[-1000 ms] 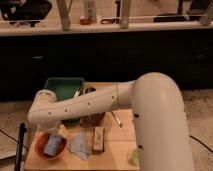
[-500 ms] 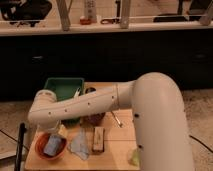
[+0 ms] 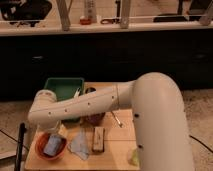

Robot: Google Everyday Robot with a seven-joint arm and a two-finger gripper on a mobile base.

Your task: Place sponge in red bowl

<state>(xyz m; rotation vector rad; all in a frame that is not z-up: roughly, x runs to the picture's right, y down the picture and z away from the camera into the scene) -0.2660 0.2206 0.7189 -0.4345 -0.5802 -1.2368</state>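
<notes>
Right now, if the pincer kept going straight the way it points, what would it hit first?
Probably the sponge lying in the red bowl; the pincer hangs right above it, pointing down, though depth is unclear.

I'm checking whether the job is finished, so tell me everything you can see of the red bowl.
The red bowl is round, shallow and orange-red, perhaps plastic. It sits upright at the front left corner of the wooden table. A pale blue sponge lies inside it. The tool hangs just over its far rim, below the arm's white elbow; contact cannot be told. A crumpled pale packet lies close on the bowl's right.
</notes>
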